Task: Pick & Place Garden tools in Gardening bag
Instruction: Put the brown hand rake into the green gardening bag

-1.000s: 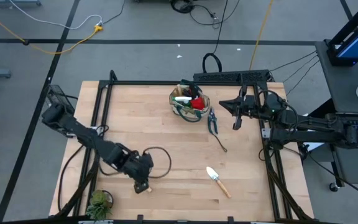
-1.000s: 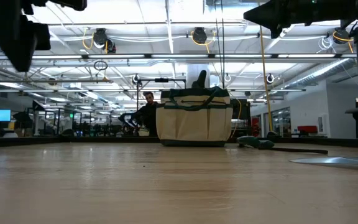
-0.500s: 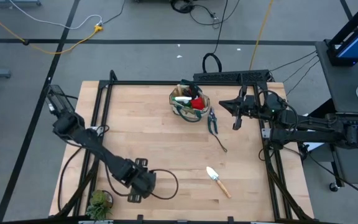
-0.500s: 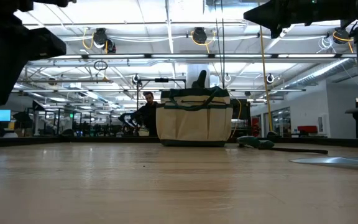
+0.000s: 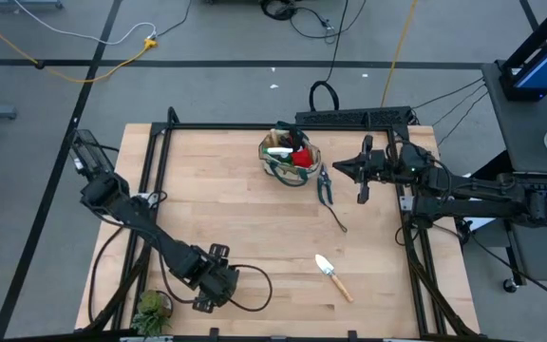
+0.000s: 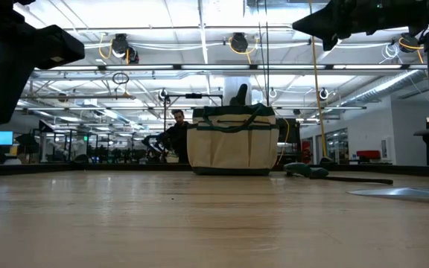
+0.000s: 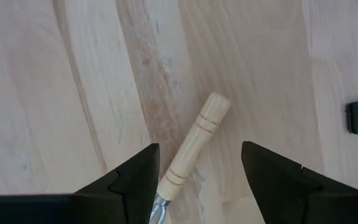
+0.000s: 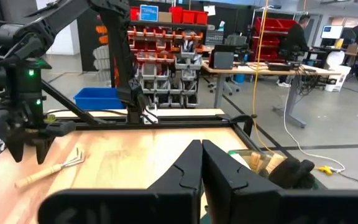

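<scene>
One gardening bag (image 5: 290, 157), one trowel (image 5: 333, 276), one shears (image 5: 325, 185), one fork (image 7: 188, 155). Left gripper (image 7: 197, 171) part open above fork, holding nothing; right gripper (image 8: 202, 163) closed, empty.

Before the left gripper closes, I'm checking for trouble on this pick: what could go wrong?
The left gripper is open over the wooden-handled hand fork, whose handle lies slanted between the fingers; closing could twist or pinch it off-centre. The small leafy potted plant sits close to that gripper, so a swing might knock it.
</scene>
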### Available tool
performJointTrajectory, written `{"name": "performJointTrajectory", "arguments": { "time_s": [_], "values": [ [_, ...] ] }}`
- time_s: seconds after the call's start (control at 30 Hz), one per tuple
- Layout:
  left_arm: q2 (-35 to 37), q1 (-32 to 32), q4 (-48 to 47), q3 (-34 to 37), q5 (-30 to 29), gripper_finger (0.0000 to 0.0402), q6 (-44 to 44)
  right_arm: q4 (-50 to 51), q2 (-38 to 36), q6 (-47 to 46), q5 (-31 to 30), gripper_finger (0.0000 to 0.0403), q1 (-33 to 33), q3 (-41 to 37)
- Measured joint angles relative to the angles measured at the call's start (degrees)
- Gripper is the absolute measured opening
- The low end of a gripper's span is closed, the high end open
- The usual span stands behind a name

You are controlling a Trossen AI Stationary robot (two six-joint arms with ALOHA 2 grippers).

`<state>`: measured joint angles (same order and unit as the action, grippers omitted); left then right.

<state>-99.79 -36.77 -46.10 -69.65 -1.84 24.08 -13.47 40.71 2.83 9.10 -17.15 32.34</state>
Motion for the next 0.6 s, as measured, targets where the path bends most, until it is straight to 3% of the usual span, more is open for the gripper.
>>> {"name": "performJointTrajectory", "arguments": {
  "time_s": [0.37, 0.6],
  "values": [
    [-0.13, 0.02, 0.05, 0.0, -0.84, 0.0234, 0.39, 2.94, -2.28, 0.85, 0.17, 0.0, 0.0, 0.0],
    [-4.01, -0.43, -0.3, 0.02, -0.8, 0.0234, 0.41, 6.94, -5.96, -0.21, 0.17, 0.0, 0.0, 0.0]
  ]
}}
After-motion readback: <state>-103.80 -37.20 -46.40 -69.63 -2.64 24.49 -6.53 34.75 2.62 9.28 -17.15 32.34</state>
